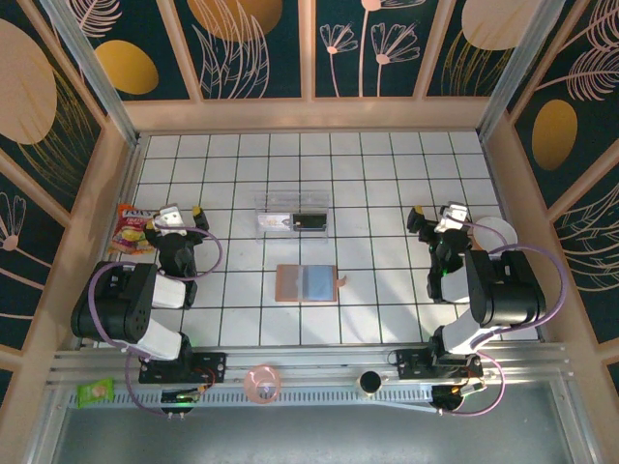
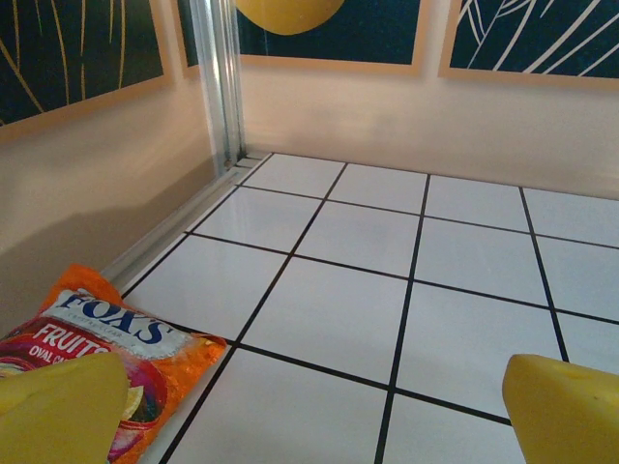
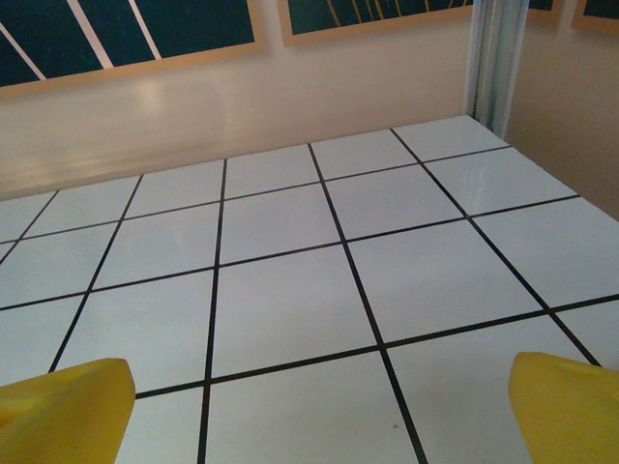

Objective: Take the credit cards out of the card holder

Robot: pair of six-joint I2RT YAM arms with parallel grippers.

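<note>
The card holder (image 1: 307, 283) lies open on the tiled table at centre, a tan panel on its left and a grey-blue panel on its right. Behind it a clear plastic tray (image 1: 293, 205) holds the whitish-silver credit card (image 1: 274, 223) and the black credit card (image 1: 309, 222) side by side. My left gripper (image 1: 172, 215) (image 2: 319, 416) hangs open at the left, well away from the wallet, with bare tiles between its yellow fingertips (image 2: 63, 411). My right gripper (image 1: 443, 215) (image 3: 319, 406) is open at the right, also over bare tiles.
A red-orange snack packet (image 1: 131, 230) (image 2: 106, 338) lies by the left wall, next to my left gripper. A white disc (image 1: 495, 232) sits by the right wall. On the front rail are a pink ring (image 1: 262, 382), a dark cup (image 1: 369, 383) and a green packet (image 1: 95, 391).
</note>
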